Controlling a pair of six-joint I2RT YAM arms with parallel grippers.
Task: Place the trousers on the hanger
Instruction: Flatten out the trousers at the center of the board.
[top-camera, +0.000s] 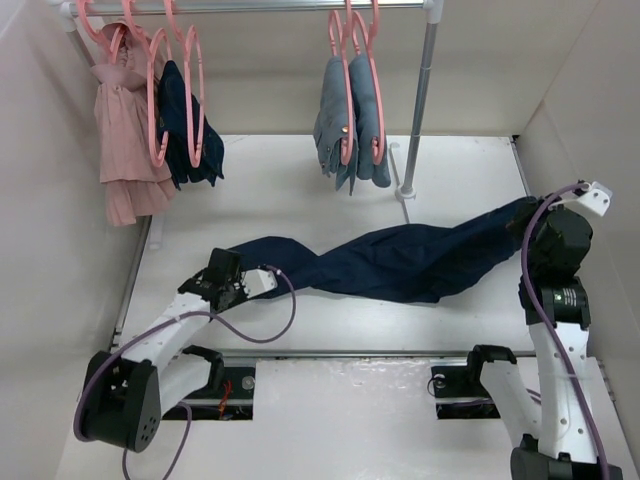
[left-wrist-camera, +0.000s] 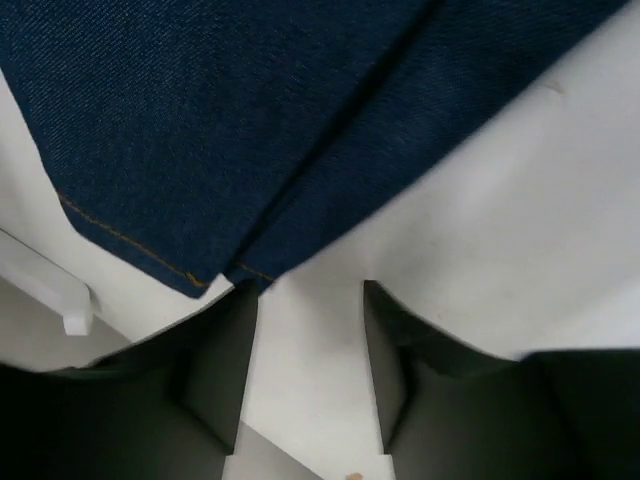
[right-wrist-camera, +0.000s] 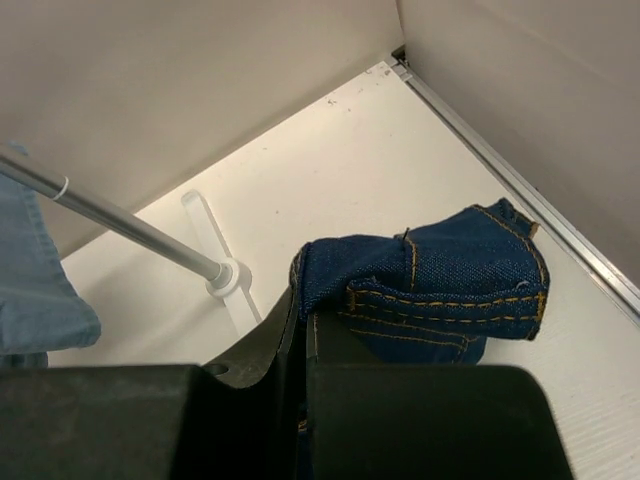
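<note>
Nearest the arm bases, the left gripper sits low over the white table. In its wrist view the left gripper has its jaws spread with only bare table between them. The leg hem of the trousers lies just beyond the fingertips, apart from them, with a line of orange-brown stitching along its edge.

The trousers lie stretched across the table with their long axis running left to right and angling a little toward the far right. The hem end points left at the left gripper and the waist end points right. The cloth is twisted about midway along.

At the right end, the right gripper holds the waist end raised off the table. In the wrist view the right gripper has its jaws pressed together on the denim. The folded waistband of the trousers juts out beside the fingers, showing double rows of orange stitching.

Farther back stands a rail pole on its foot. From the rail hang pink hangers, a pink garment, a small dark navy garment and light blue jeans.
</note>
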